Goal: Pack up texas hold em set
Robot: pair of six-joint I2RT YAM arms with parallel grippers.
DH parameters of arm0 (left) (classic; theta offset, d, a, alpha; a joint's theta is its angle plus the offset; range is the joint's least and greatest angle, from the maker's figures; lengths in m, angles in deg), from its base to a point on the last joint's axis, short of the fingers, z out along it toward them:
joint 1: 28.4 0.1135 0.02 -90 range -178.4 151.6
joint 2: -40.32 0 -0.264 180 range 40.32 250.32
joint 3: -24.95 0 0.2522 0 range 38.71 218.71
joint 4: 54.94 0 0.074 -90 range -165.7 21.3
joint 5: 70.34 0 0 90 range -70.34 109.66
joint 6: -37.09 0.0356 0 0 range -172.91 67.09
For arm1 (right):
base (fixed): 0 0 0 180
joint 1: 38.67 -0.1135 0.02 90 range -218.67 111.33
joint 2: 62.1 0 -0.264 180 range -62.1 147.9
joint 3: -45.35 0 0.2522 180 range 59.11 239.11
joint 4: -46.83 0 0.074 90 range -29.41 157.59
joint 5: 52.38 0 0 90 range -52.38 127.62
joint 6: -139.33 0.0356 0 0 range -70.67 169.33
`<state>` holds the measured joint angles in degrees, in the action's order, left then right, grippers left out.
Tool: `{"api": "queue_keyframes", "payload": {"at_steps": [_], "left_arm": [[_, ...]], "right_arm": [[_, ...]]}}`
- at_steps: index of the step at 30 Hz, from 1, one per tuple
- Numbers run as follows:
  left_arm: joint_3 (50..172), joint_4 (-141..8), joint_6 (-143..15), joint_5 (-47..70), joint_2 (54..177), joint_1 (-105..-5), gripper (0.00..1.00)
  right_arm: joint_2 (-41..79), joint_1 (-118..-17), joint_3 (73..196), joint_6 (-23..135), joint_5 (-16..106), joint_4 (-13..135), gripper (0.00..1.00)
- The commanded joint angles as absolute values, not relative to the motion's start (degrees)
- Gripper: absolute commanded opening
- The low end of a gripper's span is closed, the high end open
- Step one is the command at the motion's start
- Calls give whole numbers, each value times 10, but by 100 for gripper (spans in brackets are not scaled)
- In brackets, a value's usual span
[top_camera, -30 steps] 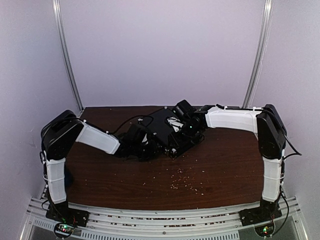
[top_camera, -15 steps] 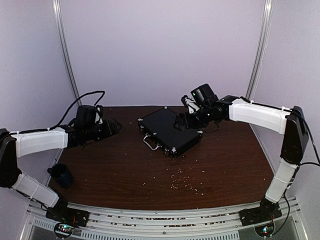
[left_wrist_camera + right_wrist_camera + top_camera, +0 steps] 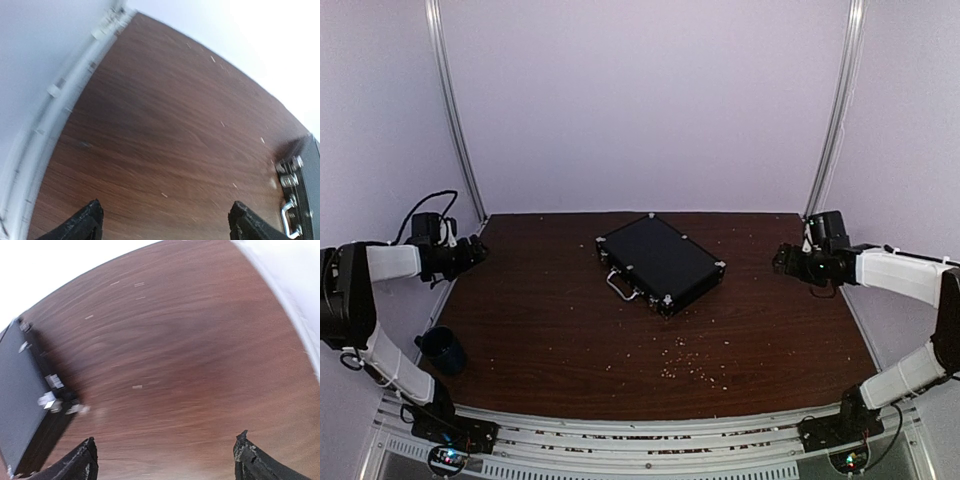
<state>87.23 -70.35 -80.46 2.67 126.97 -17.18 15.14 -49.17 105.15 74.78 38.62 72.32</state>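
Note:
The black case (image 3: 660,262) of the texas hold em set lies closed and flat at the middle back of the brown table, its silver handle (image 3: 619,286) facing front left. Its edge with latches and handle shows at the right of the left wrist view (image 3: 300,200), and its side shows at the left of the right wrist view (image 3: 25,405). My left gripper (image 3: 480,248) hangs open at the far left table edge, well away from the case. At the far right, my right gripper (image 3: 778,262) is open too, with nothing between its fingers. Chips, cards and dice are hidden.
A dark blue mug (image 3: 444,350) stands near the front left corner beside the left arm. Pale crumbs (image 3: 690,360) are scattered on the table in front of the case. White walls and metal corner rails (image 3: 455,110) close in the back and sides.
Both grippers were at the case a second ago. They have let go, opened wide and pulled back to opposite table edges. The case lies closed where it was.

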Motion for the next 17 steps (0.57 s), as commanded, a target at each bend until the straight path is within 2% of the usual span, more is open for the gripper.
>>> {"api": "queue_keyframes", "payload": {"at_steps": [1,5,7,9,17], "left_arm": [[840,-591,-748,68,1241,-129,90],[758,-505,-719,161,1187,-128,90],[727,-463,-719,170,1161,-132,90],[692,-415,-723,200,1146,-137,93],[615,-270,-713,206,1173,-152,96]], "right_arm": [[75,-405,960,725,373,583,93],[25,-375,875,710,342,469,93],[11,-374,845,702,325,427,93],[3,-374,819,693,310,393,93],[8,-374,770,645,277,314,92]]}}
